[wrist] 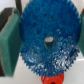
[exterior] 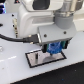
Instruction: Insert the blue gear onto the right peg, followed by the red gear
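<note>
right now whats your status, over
Gripper shut on blue gear. Held above the plate. Red gear below. Peg visible.

There are no words, numbers, labels or signs to read in either picture. Both pictures are small and blurry. The flat round bright blue plastic gear with the toothed rim (wrist: 47, 42) has only plain blue on its face. The grey rectangular plate with the black rim (exterior: 46, 59) has no letters that can be made out. The white robot arm (exterior: 37, 22) shows no brand name.
</note>
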Controlling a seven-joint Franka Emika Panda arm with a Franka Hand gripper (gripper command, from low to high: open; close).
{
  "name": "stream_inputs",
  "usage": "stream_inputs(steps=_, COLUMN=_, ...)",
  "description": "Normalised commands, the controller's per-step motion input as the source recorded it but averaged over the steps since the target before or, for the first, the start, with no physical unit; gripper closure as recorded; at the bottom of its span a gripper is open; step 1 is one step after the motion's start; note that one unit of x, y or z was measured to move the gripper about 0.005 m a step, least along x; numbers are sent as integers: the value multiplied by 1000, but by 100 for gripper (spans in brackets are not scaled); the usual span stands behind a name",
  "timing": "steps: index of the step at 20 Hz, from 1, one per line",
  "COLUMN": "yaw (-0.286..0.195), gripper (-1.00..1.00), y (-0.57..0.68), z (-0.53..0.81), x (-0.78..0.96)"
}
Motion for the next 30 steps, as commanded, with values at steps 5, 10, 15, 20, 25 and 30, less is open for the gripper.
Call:
stream_inputs(steps=5, yaw=0, gripper=100, y=-72, z=12, x=172)
stream_inputs(steps=10, yaw=0, gripper=100, y=-210, z=-151, x=183)
stream_inputs(steps=15, yaw=0, gripper=100, y=-184, z=-153, x=176)
stream_inputs(steps=20, yaw=0, gripper=100, y=30, z=-81, x=95)
stream_inputs(steps=25, yaw=0, gripper=100, y=8, z=158, x=87)
stream_inputs(steps=30, yaw=0, gripper=100, y=82, z=175, x=159)
